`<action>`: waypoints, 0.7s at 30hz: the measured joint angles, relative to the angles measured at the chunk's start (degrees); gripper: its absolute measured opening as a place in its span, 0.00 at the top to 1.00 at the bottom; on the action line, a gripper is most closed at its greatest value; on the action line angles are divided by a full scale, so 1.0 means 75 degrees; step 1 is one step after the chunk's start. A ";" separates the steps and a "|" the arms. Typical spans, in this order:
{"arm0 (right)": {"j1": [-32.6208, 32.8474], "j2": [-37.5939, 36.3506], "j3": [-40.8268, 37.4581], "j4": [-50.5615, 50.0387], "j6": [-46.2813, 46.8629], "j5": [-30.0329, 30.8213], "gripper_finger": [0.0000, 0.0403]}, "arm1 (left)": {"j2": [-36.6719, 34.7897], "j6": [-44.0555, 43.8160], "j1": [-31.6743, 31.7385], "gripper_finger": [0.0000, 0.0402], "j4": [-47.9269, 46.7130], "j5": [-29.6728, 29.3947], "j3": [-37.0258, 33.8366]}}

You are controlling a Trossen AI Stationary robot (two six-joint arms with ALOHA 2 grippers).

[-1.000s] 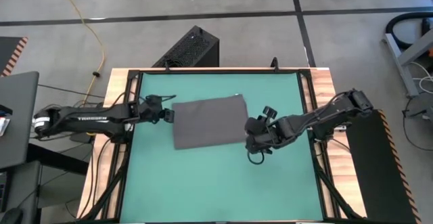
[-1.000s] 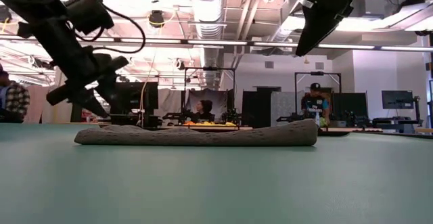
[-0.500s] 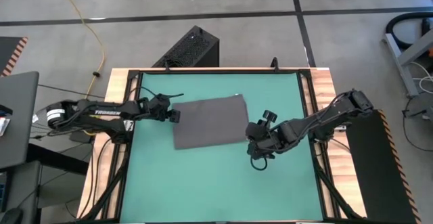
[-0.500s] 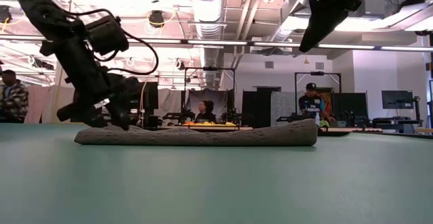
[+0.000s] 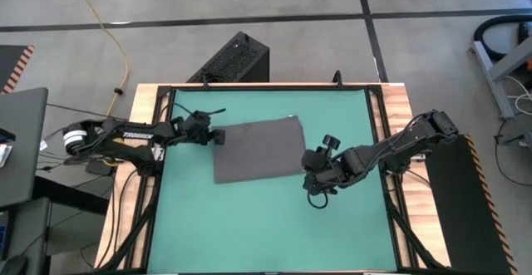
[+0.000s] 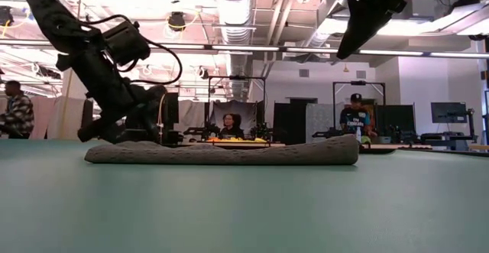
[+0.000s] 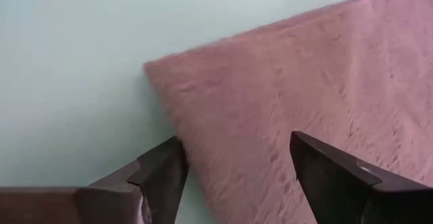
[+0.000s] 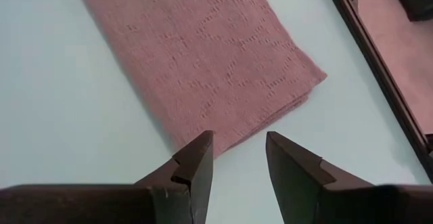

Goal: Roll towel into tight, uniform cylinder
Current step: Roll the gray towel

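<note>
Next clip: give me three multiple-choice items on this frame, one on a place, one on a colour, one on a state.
1. The left gripper is at the dark grey soft cloth towel's:
A) left edge
B) middle
C) right edge
2. The mat under the towel is:
A) green
B) red
C) white
3. The towel is:
A) fully rolled
B) lying flat
C) lifted

Key:
1 A, the high view shows the gripper at the towel's left edge, open.
2 A, green shows all round the towel.
3 B, the low view shows it flat on the mat; the open right gripper is off its near right corner.
</note>
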 joint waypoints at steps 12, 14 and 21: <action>0.0000 0.0000 0.0003 0.0300 -0.0251 -0.0005 0.60 | 0.1325 -0.0298 0.0012 0.54 0.1463 0.0367 0.0009; 0.0000 0.0000 0.0003 0.0326 -0.0251 -0.0008 0.60 | 0.1333 -0.0255 0.0012 0.66 0.1486 0.0275 0.0002; 0.0000 0.0000 0.0003 0.0561 -0.0255 -0.0011 0.60 | 0.1351 0.0266 0.0015 0.98 0.2201 0.0652 -0.0019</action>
